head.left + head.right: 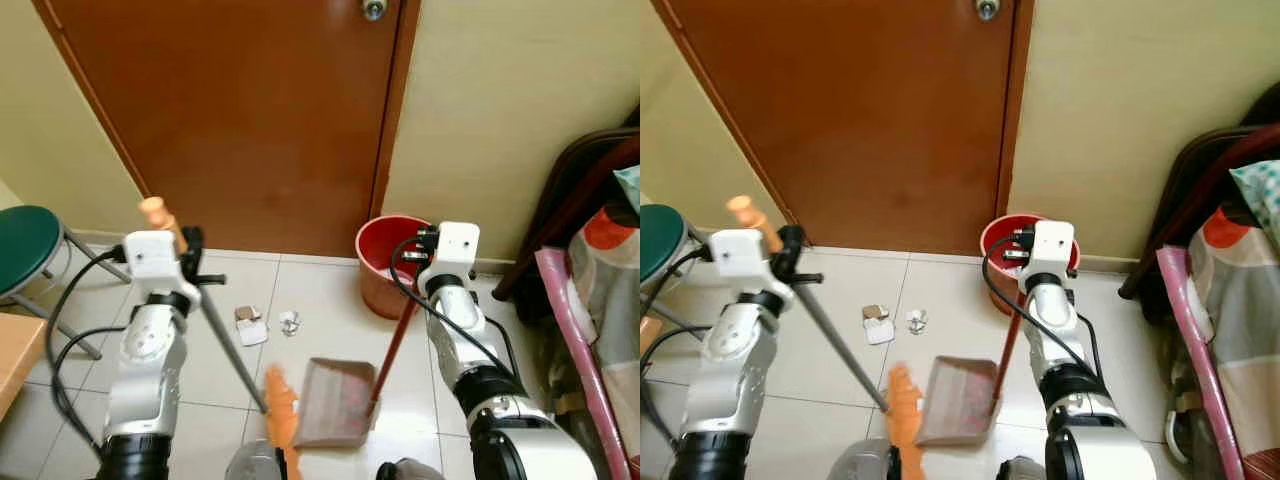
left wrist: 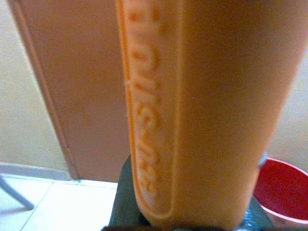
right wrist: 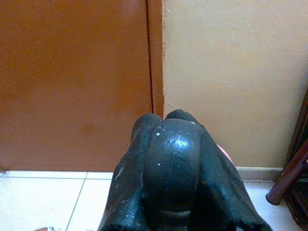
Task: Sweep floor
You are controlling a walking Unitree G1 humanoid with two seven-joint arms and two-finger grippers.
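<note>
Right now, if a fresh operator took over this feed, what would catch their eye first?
Probably the two tools held side by side: the left gripper grips the broom near its orange handle end, while the right gripper holds the dustpan by its red handle, pan on the tiles. Next, the scraps of litter ahead of the dustpan, and the red bucket by the door.

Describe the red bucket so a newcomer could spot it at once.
Start at the brown door; follow its right frame down to the tiled floor. The red bucket stands there against the cream wall, partly behind the right tool. It is the only round, open red container.
</note>
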